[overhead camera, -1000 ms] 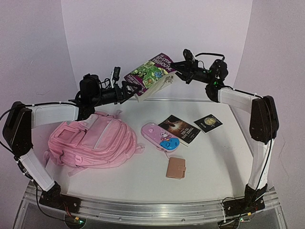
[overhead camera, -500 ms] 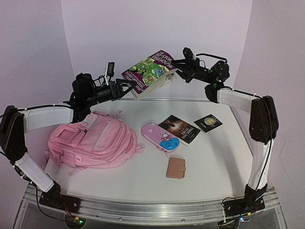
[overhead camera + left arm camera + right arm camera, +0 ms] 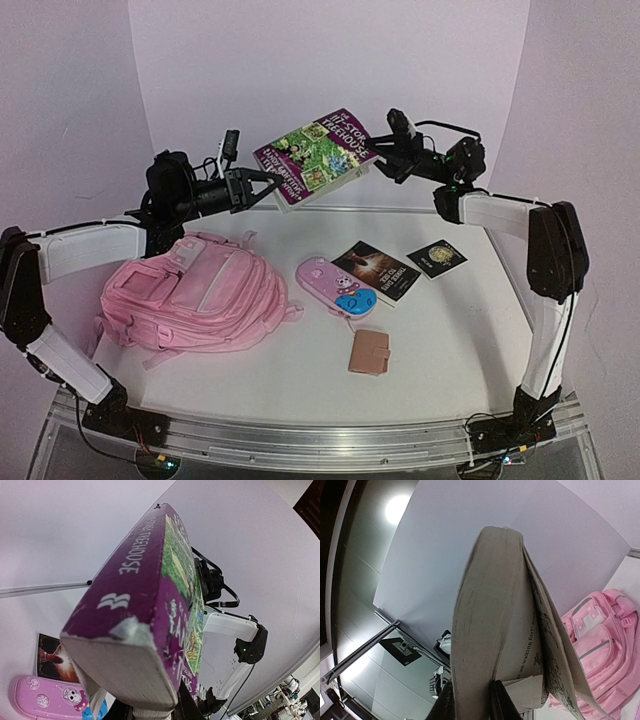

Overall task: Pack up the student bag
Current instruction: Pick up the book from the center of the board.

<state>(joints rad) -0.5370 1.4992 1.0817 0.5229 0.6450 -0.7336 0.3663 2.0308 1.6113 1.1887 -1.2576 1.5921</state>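
moved: L gripper (image 3: 270, 187) has closed, now pinching Treehouse book (image 3: 318, 150) corner
R gripper (image 3: 378, 160): clamps book's other end, midair
student bag (image 3: 200, 295): flat on table (image 3: 450, 330), left, below L arm
nearby: pink case (image 3: 335, 285), dark book (image 3: 378, 270), wallet (image 3: 369, 352)

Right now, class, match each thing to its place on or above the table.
1 large soft pink fabric backpack
2 thick purple-spined paperback book
3 small pink oval case with blue patch
4 small black gold-emblem booklet

A middle of the white table
B in the air, between left claw and right claw
C table's left side
D table's far right

Pairs: 1-C, 2-B, 3-A, 4-D
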